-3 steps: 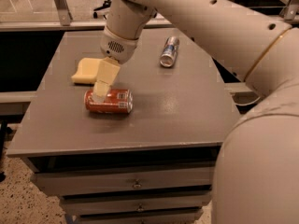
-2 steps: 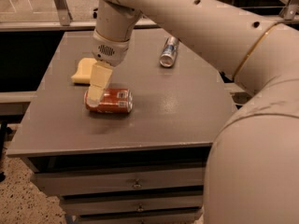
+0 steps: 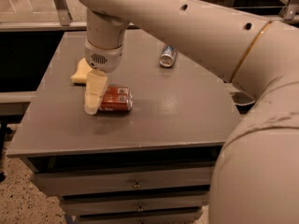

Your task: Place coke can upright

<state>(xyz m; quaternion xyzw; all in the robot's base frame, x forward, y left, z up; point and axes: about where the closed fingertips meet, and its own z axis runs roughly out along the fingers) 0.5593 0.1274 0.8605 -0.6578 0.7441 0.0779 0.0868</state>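
Note:
The coke can [image 3: 117, 99] lies on its side on the grey table [image 3: 182, 118], red-orange with white lettering, its long axis running left to right. My gripper [image 3: 93, 106] hangs from the cream wrist [image 3: 103, 55] and reaches down above the table at the can's left end, covering that end from view. It is open and does not hold the can; whether it touches it does not show.
A slim silver-and-blue can [image 3: 167, 56] lies on its side at the back of the table. A pale yellow object [image 3: 79, 73] sits at the left, partly behind my wrist. My big cream arm [image 3: 243, 78] fills the right side. Drawers [image 3: 135, 185] are under the tabletop.
My gripper has moved left and down, from above the can's middle to its left end above the table. The can has not moved.

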